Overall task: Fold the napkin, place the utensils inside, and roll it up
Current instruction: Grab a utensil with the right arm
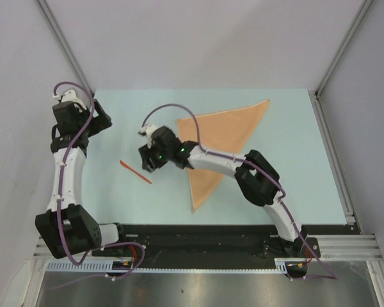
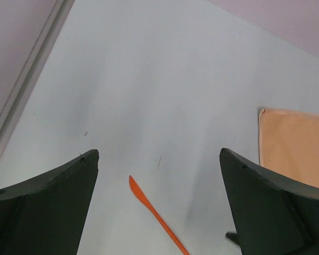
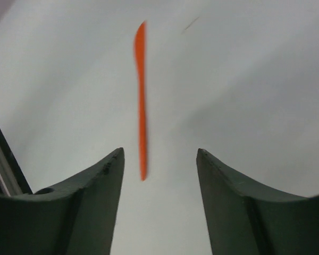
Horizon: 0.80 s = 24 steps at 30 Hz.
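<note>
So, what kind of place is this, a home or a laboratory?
Probably a laboratory test cell: a left arm and a right arm bolted to a pale table, plain walls in aluminium framing, only a napkin and a utensil laid out.

We take this for a robotics lab cell, not a lived-in room. Under the left gripper (image 1: 106, 119) and the right gripper (image 1: 147, 165) lies a plain pale blue-green table (image 1: 294, 160). Beyond them rise bare grey-white panels (image 1: 198, 45). Aluminium frame posts (image 1: 64, 45) stand at the corners, one to the outer side of each gripper. Behind the grippers, the left arm (image 1: 67, 173) and the right arm (image 1: 259, 179) are bolted to a black base plate (image 1: 198, 233). A slotted aluminium rail (image 1: 339, 246) and a sheet of bare metal (image 1: 198, 288) sit further back. Purple cables (image 1: 63, 220) run openly along both arms. From the left wrist we see the same bare surface meeting a metal edge strip (image 2: 26, 90).
</note>
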Available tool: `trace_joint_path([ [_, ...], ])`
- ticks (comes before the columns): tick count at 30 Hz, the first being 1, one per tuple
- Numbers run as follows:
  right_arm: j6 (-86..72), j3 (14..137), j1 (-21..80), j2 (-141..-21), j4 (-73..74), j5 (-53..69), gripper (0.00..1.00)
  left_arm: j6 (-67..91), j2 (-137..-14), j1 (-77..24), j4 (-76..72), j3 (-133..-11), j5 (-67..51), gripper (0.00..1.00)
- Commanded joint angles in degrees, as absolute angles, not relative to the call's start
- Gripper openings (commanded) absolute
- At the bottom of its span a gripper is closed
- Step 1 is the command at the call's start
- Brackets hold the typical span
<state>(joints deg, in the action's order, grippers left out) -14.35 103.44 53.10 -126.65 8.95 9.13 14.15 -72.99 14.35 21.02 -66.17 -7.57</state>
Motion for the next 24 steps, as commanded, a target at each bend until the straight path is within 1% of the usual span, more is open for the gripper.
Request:
trace_joint_path([
  [1,-5.5,103.9,59.2,-127.4,10.7,4.2,0.57,14.5,-71.5,15.4,19.4,-66.0,-7.0,1.0],
  [5,-2.3,106.4,61.9,-129.9,11.3,1.3,0.54,14.3,-70.4,16.4,19.3,-65.8,-5.9,1.0],
  [9,-0.2,110.4,62.9,-133.7,12.9,-1.7,0.54,14.9,-70.4,16.4,18.7,-65.5,-8.2,1.0],
  [12,1.6,114.1,63.0,-136.8,14.6,-2.8,0.5,15.4,-70.8,16.4,18.6,-65.7,-9.6,1.0],
  [14,3.0,116.1,63.1,-138.4,16.4,-3.1,0.49,15.4,-70.8,16.4,18.7,-65.7,-10.3,1.0],
  [17,4.6,119.8,63.5,-140.5,18.5,-4.0,0.46,15.7,-70.7,16.4,18.3,-65.5,-10.8,1.0],
  [24,3.6,119.7,63.6,-140.4,18.5,-2.2,0.47,16.1,-70.9,16.5,18.1,-65.5,-11.7,1.0],
])
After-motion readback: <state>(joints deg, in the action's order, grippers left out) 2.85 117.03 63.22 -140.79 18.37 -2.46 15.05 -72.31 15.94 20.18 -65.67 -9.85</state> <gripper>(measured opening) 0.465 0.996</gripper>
